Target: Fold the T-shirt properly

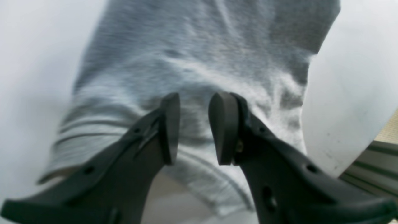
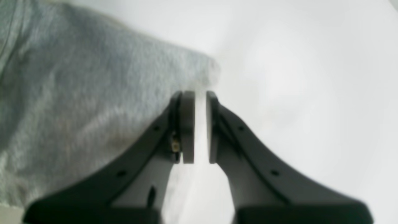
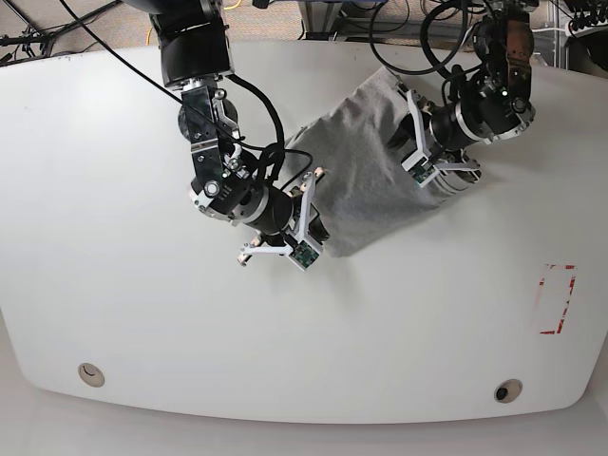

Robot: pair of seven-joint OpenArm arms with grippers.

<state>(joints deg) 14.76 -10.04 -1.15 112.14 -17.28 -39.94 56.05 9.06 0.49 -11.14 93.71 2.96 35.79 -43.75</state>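
Grey cotton, soft and light, is what I must handle: the T-shirt lies in a folded, rumpled bundle on the white table, toward the far side and between my two arms. I judge that such cloth has no stiffness at all; it will hang and sag wherever I lift it, and one layer can slide away from another, so a pinch in the middle would only pull up a wrinkle. It is better to take it at a hem or a corner, where the cloth is doubled and a little thicker, and to hold two points at the same time so the edge stays straight. My left gripper hovers over the cloth near a stitched hem, with its jaws a moderate way apart and nothing between them. My right gripper is at the near corner of the shirt, just beside the edge; its jaws are very narrow, with only a thin slit left, and through this slit I see white table, not cloth. So I believe this grip has missed the corner, though the picture is blurred there.
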